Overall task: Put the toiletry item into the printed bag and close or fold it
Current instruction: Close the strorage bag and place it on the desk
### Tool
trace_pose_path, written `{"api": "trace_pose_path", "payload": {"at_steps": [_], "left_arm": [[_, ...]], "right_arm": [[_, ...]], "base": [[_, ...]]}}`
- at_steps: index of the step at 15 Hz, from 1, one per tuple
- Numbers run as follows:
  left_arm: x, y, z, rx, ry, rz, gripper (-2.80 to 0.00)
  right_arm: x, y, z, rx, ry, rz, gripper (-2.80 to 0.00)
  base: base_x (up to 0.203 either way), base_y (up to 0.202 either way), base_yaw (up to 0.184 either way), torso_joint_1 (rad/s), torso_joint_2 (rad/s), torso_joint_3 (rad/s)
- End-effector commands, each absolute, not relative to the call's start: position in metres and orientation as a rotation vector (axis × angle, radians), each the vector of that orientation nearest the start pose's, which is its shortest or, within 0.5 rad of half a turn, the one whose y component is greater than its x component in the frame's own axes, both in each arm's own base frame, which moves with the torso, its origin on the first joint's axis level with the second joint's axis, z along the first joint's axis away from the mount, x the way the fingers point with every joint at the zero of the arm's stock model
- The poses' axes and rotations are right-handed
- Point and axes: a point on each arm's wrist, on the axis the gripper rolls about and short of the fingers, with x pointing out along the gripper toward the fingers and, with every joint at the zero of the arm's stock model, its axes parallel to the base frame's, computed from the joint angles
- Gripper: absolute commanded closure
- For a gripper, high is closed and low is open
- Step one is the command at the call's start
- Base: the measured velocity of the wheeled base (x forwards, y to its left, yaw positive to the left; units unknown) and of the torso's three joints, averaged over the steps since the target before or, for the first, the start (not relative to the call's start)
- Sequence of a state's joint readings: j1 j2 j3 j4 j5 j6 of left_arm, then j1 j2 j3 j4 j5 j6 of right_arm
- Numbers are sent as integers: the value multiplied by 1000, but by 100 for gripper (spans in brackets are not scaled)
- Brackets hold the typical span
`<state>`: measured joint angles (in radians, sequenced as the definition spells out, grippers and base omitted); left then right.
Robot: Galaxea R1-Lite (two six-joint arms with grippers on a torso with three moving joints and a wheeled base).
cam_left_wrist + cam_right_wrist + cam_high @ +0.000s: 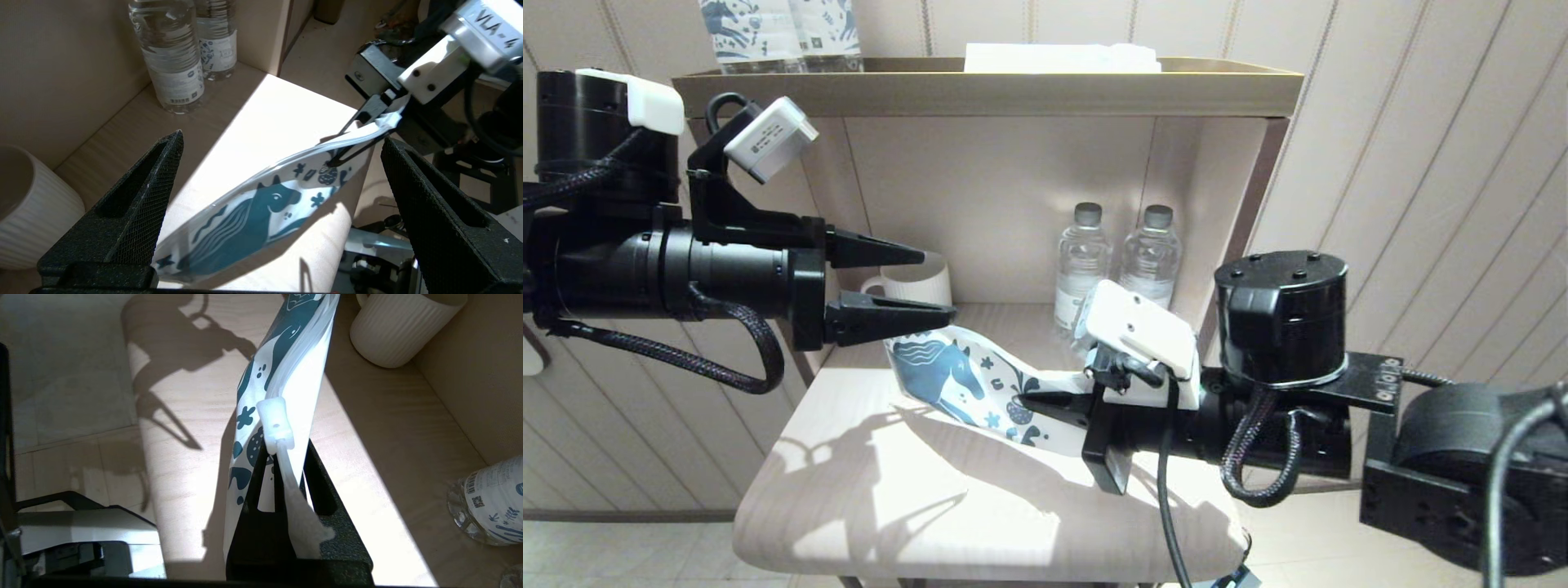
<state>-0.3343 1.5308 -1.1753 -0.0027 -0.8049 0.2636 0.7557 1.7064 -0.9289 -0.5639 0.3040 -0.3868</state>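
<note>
The printed bag, white with a dark blue horse and flowers, hangs slanted above the table. My right gripper is shut on its right end; in the right wrist view the gripper pinches the bag just behind a white zip slider. My left gripper is open, its lower finger directly over the bag's raised left end. In the left wrist view the bag runs across the gap of the gripper, ungripped. The toiletry item is out of view.
A ribbed white mug stands at the back left of the nook, behind my left gripper. Two clear water bottles stand at the back right. The shelf top carries print-labelled bottles and a flat white packet.
</note>
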Motion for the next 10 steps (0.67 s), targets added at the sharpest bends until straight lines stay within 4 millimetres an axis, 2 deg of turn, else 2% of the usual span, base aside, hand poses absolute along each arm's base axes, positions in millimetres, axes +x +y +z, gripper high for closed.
{"api": "trace_pose_path", "payload": {"at_steps": [1,7,10], "left_arm": [[252,-105,273,142,225,-1170,-280],[255,-107,268,141,240,-1174,-280],[255,-107,267,142,242,-1176,-280]], "right_arm": [[241,226,180,-412,75,1075,0],[254,230,144,-430,125,1063,0],[253,230,141,-432,133,1065,0]], "base": [[0,0,0,0,0,0],[0,0,0,0,0,0],[0,0,0,0,0,0]]}}
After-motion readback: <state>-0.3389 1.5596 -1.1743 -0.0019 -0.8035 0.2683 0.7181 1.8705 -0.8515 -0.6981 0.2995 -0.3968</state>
